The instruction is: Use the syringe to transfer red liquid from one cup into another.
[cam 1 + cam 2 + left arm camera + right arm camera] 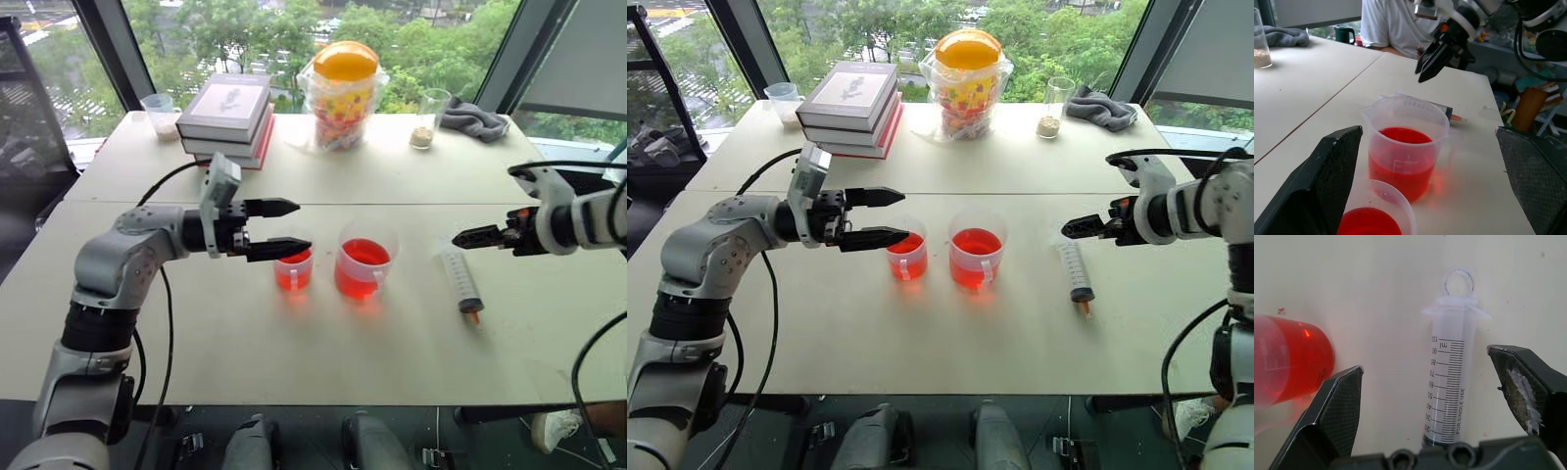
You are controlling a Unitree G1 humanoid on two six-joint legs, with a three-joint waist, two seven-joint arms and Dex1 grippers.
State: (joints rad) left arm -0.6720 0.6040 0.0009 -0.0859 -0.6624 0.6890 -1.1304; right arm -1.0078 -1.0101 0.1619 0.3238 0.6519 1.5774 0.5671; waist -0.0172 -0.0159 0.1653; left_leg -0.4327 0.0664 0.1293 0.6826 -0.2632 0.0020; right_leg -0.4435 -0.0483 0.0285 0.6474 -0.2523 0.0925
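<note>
Head cameras: the syringe (461, 283) lies flat on the white table (294, 362), on the robot's right, well clear of both red cups. Its long axis runs roughly away from the robot, orange-red tip toward the near edge, plunger ring toward the far side. The right gripper (468, 238) hangs above the plunger end, fingers apart, holding nothing. The left gripper (279, 229) points level toward the right, fingers apart and empty, one finger above and one beside the smaller cup (294, 267). The larger measuring cup (363, 262) stands just beside the smaller cup, between it and the syringe. The right arm is plainly the nearer to the syringe.

Left wrist camera: both black fingers spread wide, with the smaller cup low between them and the larger measuring cup beyond it, both carrying red liquid (1400, 147). The syringe lies on the table behind the larger cup, the right gripper poised over it.

Right wrist camera: the syringe barrel lies between the two open fingers, running along the line the gripper points, untouched. Judgement: the fingers straddle the barrel's width, so a descent and closure should take it.

Count: one syringe, two cups of red liquid, two grippers. At the far edge: three stacked books (227, 113), one yellow-lidded jar in a bag (342, 93), one glass with beige grains (428, 119), one small cup with pale powder (159, 115), one grey cloth (476, 119)
</note>
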